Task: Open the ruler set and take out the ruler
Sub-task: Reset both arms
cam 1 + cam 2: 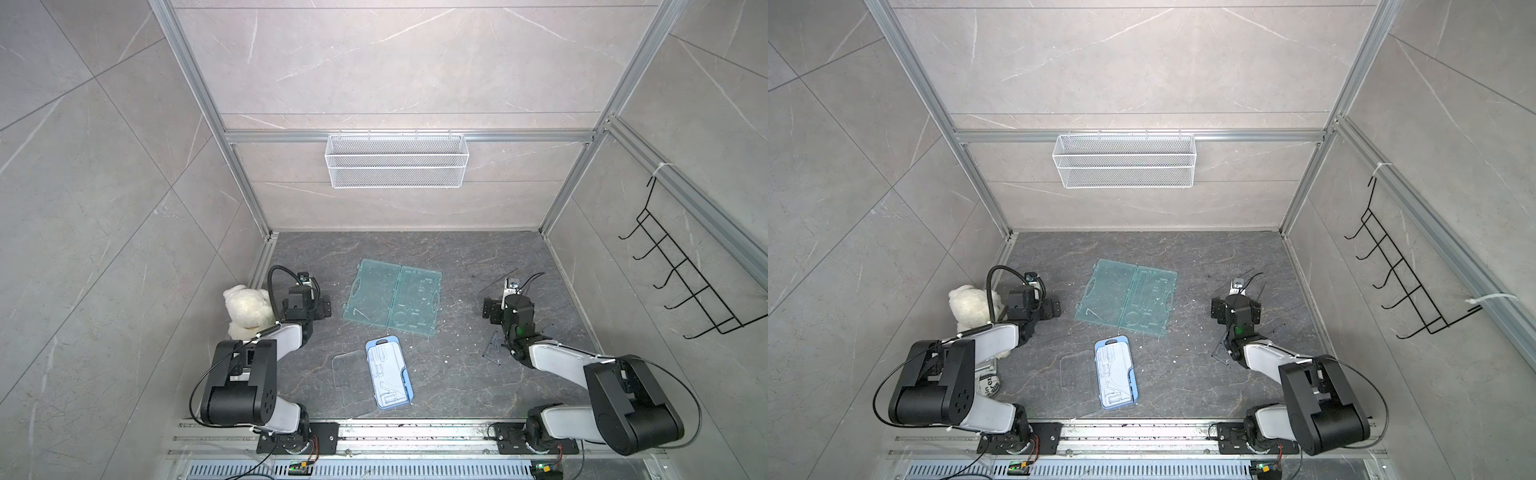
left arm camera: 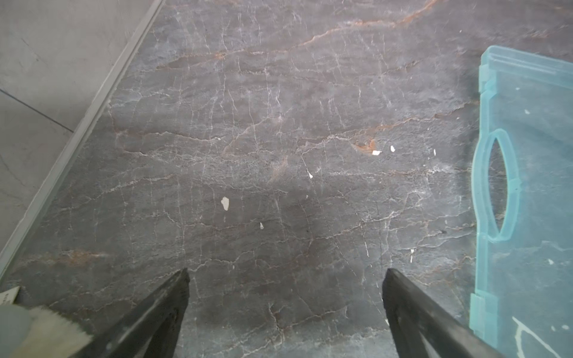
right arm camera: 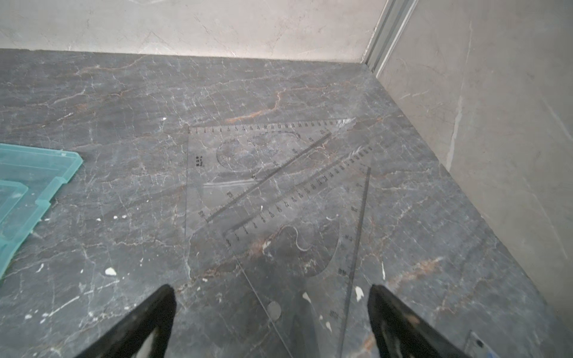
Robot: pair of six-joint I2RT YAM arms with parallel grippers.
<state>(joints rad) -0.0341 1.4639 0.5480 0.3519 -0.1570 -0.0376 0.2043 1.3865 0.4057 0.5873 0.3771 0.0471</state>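
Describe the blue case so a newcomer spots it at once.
On the dark stone table, look toward the robot-side edge. The blue case lies open there, clear lid flat beside it. It is narrower than the teal case behind it.

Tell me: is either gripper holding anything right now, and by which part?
Nothing is held. The left gripper is open over dark stone tabletop; the right gripper is open above clear triangular plastic rulers lying flat on it.
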